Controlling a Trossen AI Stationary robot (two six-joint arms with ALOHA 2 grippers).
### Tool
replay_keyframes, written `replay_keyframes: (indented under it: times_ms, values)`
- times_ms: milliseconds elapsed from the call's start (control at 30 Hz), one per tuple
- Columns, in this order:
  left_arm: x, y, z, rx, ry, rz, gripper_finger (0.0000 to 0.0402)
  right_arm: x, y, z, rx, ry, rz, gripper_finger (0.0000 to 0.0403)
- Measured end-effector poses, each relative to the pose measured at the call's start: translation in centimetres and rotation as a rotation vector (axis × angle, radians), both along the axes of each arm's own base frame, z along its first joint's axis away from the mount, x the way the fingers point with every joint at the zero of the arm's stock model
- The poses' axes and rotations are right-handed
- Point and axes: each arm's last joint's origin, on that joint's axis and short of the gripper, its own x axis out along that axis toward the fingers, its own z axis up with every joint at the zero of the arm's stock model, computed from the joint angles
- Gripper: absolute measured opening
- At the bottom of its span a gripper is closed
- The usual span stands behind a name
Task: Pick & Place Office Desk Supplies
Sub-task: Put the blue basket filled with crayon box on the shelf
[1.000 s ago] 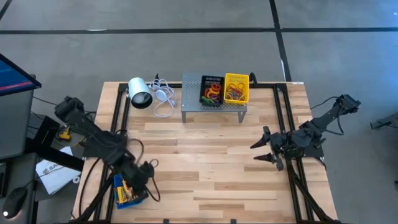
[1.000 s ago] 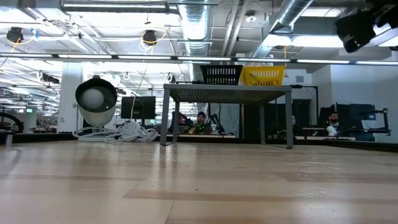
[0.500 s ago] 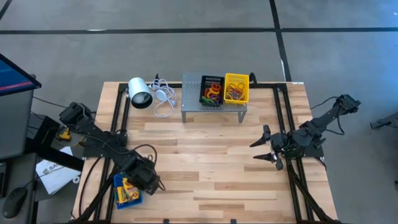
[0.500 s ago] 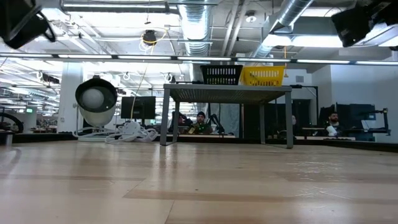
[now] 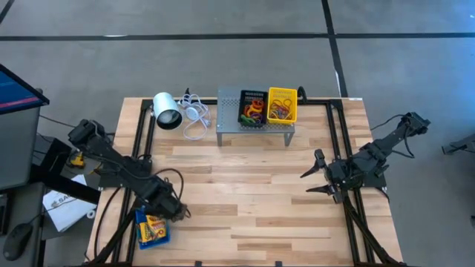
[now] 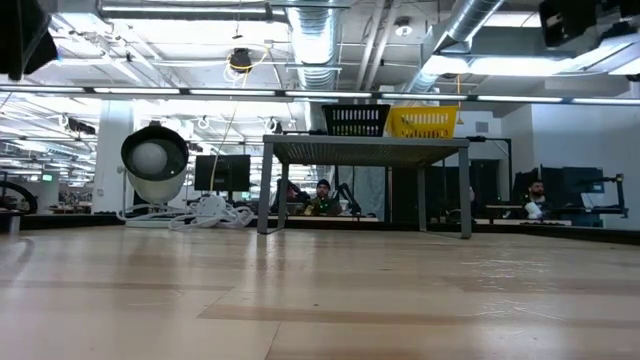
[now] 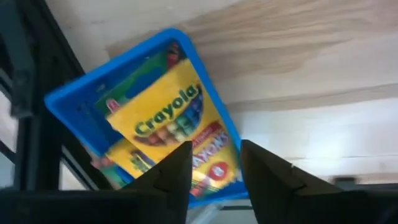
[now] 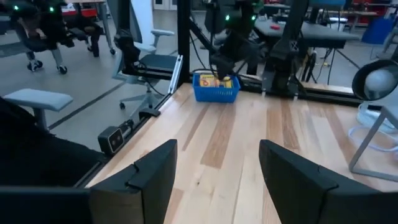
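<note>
The left gripper (image 7: pixel 213 163) is being held slightly parted, empty, over the crayon boxes (image 7: pixel 174 132) in the blue bin (image 7: pixel 69 99); the right gripper (image 5: pixel 318 176), seemingly wide, is being kept at three o'clock.

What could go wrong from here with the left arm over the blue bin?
The blue bin sits at the table's near-left corner, partly over the dark frame rail, so a nudge could tip it off. The left gripper hangs close above the crayon boxes, empty, with a narrow gap; descending misaligned, it could jam on a box rather than straddle it.
</note>
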Motion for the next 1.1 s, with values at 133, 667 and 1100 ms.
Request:
replay_keyframes:
  times_ms: [133, 667, 1100]
  values:
    - [0.2, 0.7, 0.8, -0.012, -0.018, 0.124, 0.0159, -0.2, 0.1, -0.4, -0.021, 0.037, 0.018, 0.0223]
    - [1.3, 1.3, -0.8, 0.094, 0.026, 0.186, 0.0201, -1.1, 1.1, -1.2, -0.056, 0.113, 0.115, 0.0223]
    - [0.4, 1.0, -1.0, 0.140, 0.074, 0.173, 0.0186, -1.1, 1.2, -1.2, -0.051, 0.111, 0.122, 0.0223]
